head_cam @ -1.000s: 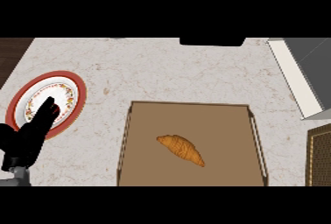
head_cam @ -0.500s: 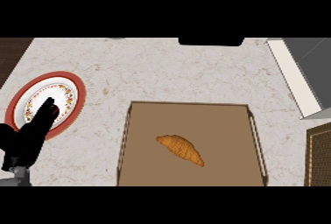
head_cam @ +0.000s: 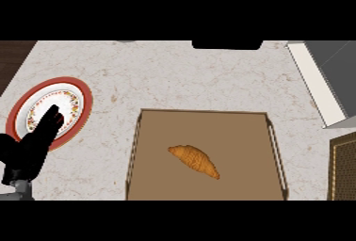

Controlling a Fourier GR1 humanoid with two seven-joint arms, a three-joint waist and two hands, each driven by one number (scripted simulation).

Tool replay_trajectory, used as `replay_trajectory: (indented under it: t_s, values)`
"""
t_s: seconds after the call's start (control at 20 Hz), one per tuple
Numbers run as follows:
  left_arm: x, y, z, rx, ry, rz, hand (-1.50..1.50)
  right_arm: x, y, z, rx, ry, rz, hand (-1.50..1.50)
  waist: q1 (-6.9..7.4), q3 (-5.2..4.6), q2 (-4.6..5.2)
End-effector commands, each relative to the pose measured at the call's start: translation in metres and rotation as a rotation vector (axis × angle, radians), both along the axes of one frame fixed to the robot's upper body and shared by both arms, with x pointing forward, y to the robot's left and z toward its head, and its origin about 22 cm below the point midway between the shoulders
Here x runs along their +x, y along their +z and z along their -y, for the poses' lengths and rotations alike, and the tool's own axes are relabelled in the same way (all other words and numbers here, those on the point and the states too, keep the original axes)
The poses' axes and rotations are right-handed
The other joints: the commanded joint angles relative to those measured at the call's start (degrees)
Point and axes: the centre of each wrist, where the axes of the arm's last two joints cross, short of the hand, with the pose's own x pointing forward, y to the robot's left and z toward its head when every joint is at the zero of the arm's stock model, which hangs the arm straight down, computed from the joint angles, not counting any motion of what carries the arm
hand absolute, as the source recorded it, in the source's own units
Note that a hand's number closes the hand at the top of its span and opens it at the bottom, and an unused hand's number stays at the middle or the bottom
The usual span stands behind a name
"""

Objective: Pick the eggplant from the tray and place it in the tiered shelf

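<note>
head view, looking steeply down on a pale marbled counter [head_cam: 173,75]. at centre lies a brown tray [head_cam: 146,169], rectangular, with a raised rim and a slim rail along its left and right sides; its near end runs out past the lower edge of the view. on the tray's floor, a little left of middle and clear of every rim, rests the task's item, which shows as an orange-brown, ridged, crescent-shaped piece [head_cam: 195,161] resembling a croissant more than an eggplant; it lies on a diagonal, blunt end up-left, pointed end down-right. nothing touches it.

at left, a round plate [head_cam: 78,96] with a red rim and a flowered inner band sits on the counter, well apart from the tray. my left hand [head_cam: 36,146] comes in from the lower left corner, black, fingers straight and held together, pointing up over the plate's lower half; it holds nothing. whether the fingertips touch the plate i cannot tell. my right hand does not show.

at upper right, a grey slanted panel [head_cam: 332,70] with a pale edge; at right, a dark gridded object [head_cam: 344,164], partly cut off. a black shape [head_cam: 227,44] sits at the top edge.
</note>
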Motion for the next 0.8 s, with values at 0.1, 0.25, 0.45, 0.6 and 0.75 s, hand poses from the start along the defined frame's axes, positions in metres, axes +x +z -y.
replay_trajectory:
  t_s: [0.1,0.25,0.45,0.6,0.75]
  values:
    - [0.012,0.014,-0.013,0.007,-0.006,0.001,0.0,0.002,-0.029,0.003,0.044,-0.074,0.105,-1.5,-0.12,0.01,0.08]
    - [0.005,0.013,-0.009,0.001,-0.009,0.005,0.0,-0.007,-0.013,0.019,0.012,-0.061,0.166,-1.5,0.16,0.03,0.03]
    - [-0.001,-0.006,-0.002,0.001,0.013,-0.024,0.0,-0.01,0.021,0.007,0.058,-0.028,0.313,-1.5,-0.79,-0.04,-0.44]
    - [-0.001,0.003,-0.011,-0.018,0.008,-0.005,0.0,-0.007,0.004,0.002,0.109,-0.014,0.421,-1.5,-0.46,0.01,-0.32]
    - [-0.009,-0.009,-0.013,-0.006,0.027,-0.025,0.0,-0.01,0.016,-0.01,0.092,0.024,0.506,-1.5,-1.38,-0.07,-0.75]
